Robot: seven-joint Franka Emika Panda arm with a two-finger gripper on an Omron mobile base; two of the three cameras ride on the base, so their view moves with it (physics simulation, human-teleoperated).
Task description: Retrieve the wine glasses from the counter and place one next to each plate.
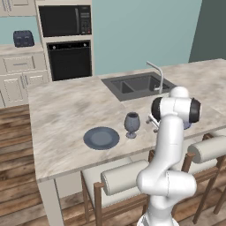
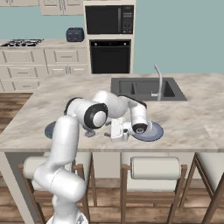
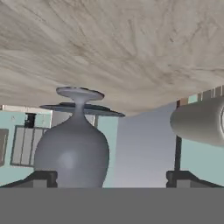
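On the veined marble island top (image 1: 62, 110), a flat round grey-blue plate (image 1: 101, 138) lies just left of a smoky stemmed glass (image 1: 132, 124) standing upright on its round foot. Right of the glass the gripper (image 2: 114, 131) stands open, empty, near a second plate (image 2: 153, 132). Behind sits a dark double sink (image 1: 134, 86) with a thin curved tap (image 1: 158, 75)

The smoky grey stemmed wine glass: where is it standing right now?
In the left base view, the wine glass stands upright on the marble island, just right of the round grey-blue plate.
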